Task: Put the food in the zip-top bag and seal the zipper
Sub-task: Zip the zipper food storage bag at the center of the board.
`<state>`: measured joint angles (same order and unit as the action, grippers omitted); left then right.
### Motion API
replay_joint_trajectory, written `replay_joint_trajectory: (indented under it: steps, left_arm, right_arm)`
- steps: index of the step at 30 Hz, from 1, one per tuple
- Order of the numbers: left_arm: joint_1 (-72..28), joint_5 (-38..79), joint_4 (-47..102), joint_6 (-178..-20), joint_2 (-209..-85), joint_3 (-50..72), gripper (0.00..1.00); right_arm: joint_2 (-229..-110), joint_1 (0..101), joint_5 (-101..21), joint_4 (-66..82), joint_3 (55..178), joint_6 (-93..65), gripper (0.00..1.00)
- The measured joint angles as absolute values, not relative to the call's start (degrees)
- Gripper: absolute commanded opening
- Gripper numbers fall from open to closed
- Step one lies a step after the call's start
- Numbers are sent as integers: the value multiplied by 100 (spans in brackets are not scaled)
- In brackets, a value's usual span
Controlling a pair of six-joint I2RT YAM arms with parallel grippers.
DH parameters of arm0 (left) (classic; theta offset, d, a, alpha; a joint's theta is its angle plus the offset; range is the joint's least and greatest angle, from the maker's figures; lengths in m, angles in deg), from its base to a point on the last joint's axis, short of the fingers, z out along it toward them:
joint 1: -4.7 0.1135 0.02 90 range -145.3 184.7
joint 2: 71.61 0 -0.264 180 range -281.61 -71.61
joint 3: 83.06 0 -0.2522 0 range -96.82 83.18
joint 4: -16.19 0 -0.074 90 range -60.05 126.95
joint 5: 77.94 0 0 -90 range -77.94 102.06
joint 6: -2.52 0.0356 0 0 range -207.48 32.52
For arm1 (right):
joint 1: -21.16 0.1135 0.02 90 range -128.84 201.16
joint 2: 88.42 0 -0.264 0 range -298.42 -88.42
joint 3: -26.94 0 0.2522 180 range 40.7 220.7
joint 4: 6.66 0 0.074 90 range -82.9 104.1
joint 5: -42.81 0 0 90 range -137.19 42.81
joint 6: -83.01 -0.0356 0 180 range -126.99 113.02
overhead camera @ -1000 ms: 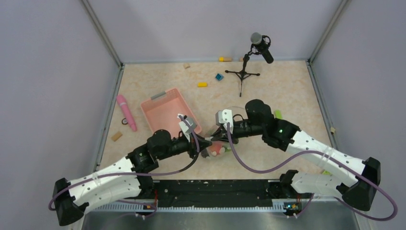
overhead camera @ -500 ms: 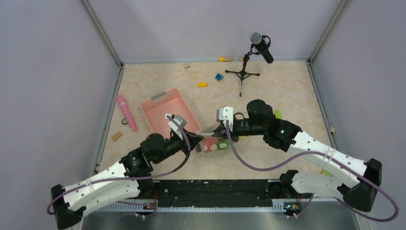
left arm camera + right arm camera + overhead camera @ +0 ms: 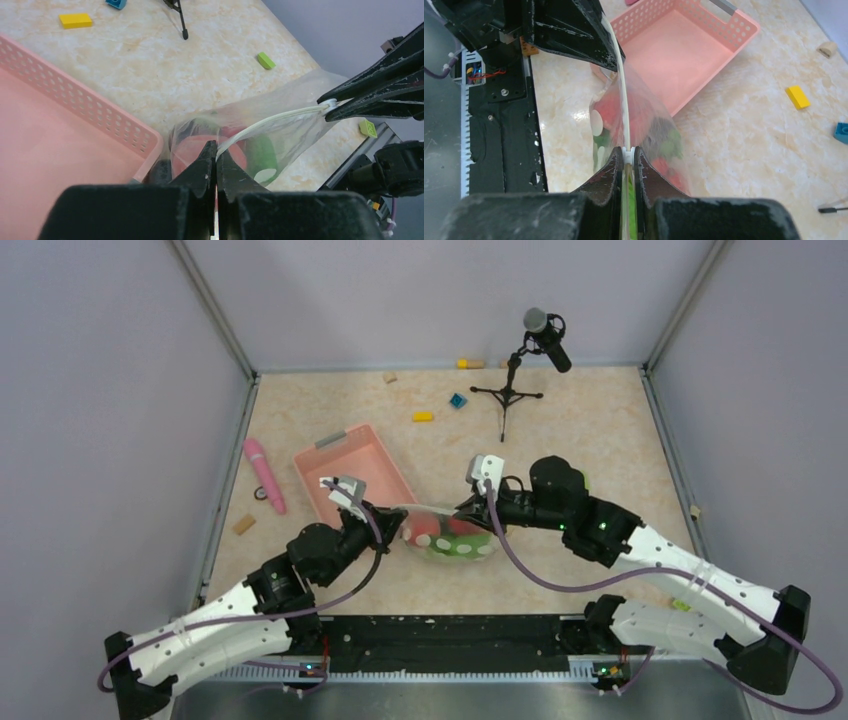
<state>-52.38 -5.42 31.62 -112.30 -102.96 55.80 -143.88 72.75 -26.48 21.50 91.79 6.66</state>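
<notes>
The zip-top bag (image 3: 447,537), clear with white dots, hangs stretched between my two grippers just right of the basket. Red and green food (image 3: 260,152) shows through its plastic. My left gripper (image 3: 216,149) is shut on the left end of the zipper (image 3: 272,121), a whitish strip running taut to the right. My right gripper (image 3: 626,151) is shut on the white slider at the strip's other end, with the zipper (image 3: 622,95) leading away to the left gripper's fingers (image 3: 589,40). From above, the left gripper (image 3: 394,526) and the right gripper (image 3: 463,510) face each other across the bag.
The pink basket (image 3: 350,472) lies right beside the left gripper. A pink stick (image 3: 263,473) lies at the left wall. A microphone stand (image 3: 508,392), a yellow block (image 3: 423,417) and a blue block (image 3: 458,400) are farther back. A green block (image 3: 266,60) lies beyond the bag.
The grippers have drawn apart, the left one going left and the right one right. The bag, bunched between them before, is now stretched out with its zipper taut.
</notes>
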Motion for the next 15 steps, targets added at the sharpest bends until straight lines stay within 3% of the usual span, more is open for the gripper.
replay_joint_trajectory:
  steps: [15]
  left_arm:
    - [-5243, -1715, 3412, -11767, -10213, 5602, 0]
  right_arm:
    - [-14252, 7276, -3949, 2128, 9006, -796, 0]
